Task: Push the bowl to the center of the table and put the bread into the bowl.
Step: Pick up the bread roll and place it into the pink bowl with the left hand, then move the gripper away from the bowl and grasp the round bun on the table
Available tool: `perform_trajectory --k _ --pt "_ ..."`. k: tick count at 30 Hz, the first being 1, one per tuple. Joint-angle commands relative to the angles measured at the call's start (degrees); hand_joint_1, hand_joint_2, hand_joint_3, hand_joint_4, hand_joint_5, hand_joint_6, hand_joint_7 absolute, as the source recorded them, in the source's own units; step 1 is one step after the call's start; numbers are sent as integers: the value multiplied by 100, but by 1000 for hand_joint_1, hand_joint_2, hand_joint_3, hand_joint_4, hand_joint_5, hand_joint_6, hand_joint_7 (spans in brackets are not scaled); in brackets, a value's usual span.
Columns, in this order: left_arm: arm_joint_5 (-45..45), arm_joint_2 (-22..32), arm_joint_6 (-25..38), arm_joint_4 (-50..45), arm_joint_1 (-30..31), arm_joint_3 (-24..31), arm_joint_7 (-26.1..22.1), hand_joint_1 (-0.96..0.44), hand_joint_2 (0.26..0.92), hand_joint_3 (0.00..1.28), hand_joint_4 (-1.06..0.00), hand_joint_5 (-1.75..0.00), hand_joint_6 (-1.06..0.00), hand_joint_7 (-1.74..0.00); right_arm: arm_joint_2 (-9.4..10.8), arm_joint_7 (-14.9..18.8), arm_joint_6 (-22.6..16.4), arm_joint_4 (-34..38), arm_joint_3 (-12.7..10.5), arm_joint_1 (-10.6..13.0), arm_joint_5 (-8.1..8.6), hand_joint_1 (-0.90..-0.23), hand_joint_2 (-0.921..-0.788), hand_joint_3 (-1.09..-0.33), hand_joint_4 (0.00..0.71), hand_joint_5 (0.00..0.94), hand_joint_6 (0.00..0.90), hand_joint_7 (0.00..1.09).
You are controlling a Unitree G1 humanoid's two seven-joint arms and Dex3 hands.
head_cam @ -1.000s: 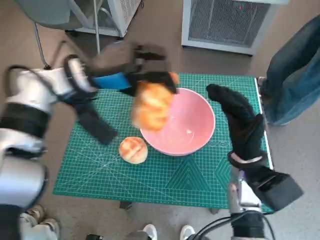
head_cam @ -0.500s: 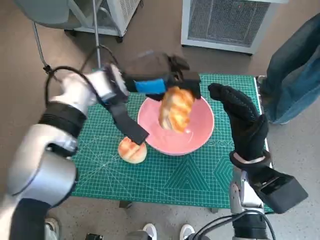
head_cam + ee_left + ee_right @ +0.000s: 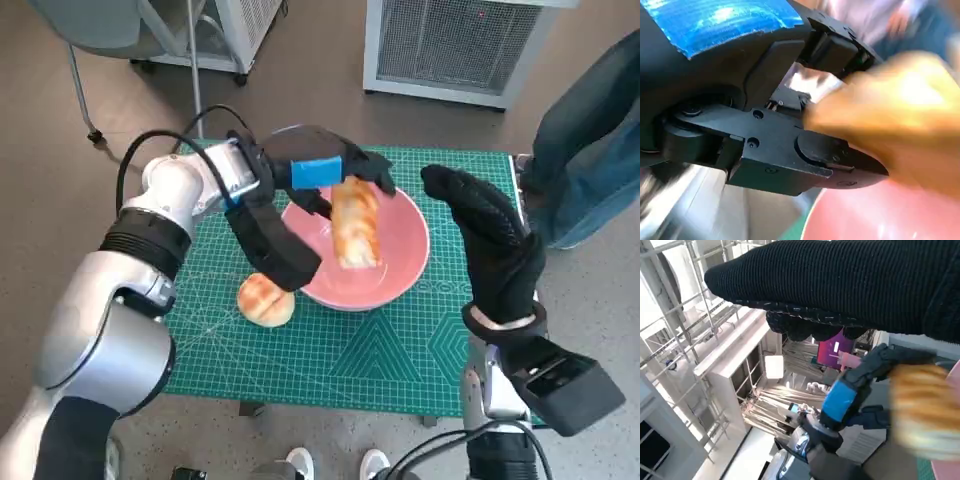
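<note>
The pink bowl [image 3: 402,252] stands on the green mat, right of its middle. A long golden bread [image 3: 356,228] hangs nearly upright over it, lower end inside the bowl, blurred in both wrist views [image 3: 900,115] [image 3: 925,410]. My left hand [image 3: 320,168] hovers over the bowl's far left rim, fingers [image 3: 840,160] apart, the bread just beyond them. A round bread [image 3: 266,299] lies on the mat left of the bowl. My right hand [image 3: 490,245] stands to the right of the bowl, fingers spread, holding nothing.
The green cutting mat [image 3: 350,360] covers the small table. A black camera mount sticks out from my left wrist over the mat near the round bread. A person's leg in jeans [image 3: 590,140] stands at the table's right side. A white grille unit [image 3: 460,45] sits behind.
My left hand carried the long bread rightward from the bowl's left rim to over the bowl. The bread has turned upright and sunk toward the bowl. The right hand barely moved.
</note>
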Motion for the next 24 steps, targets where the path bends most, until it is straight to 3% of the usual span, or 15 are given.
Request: perform_trajectory --k 1,4,12,17,24 --pt "-465 161 -294 -140 288 282 -378 -340 809 2 -160 -11 -158 -111 25 -94 133 -11 12 178 -83 -642 -921 -802 200 0 -1 591" --pt "-691 223 -370 -181 392 437 -508 -375 796 1 -114 -3 -130 -89 28 -101 128 -4 19 176 -87 -641 -921 -802 200 0 -1 592" --pt "-1677 369 -246 -430 748 1177 -1502 -389 784 2 -25 -4 -86 -59 9 -107 116 -19 33 163 -88 -640 -921 -799 201 1 -1 596" --pt "-2063 697 -51 -1151 1121 1547 -1916 -373 789 4 -43 -12 -111 -65 6 -124 128 -87 43 184 -102 -628 -921 -804 201 1 -1 596" --pt "-2462 1469 167 -2617 1908 2093 -2422 -466 795 4 -58 -11 -128 -62 8 -128 151 -125 47 196 -87 -619 -921 -810 199 0 -1 594"
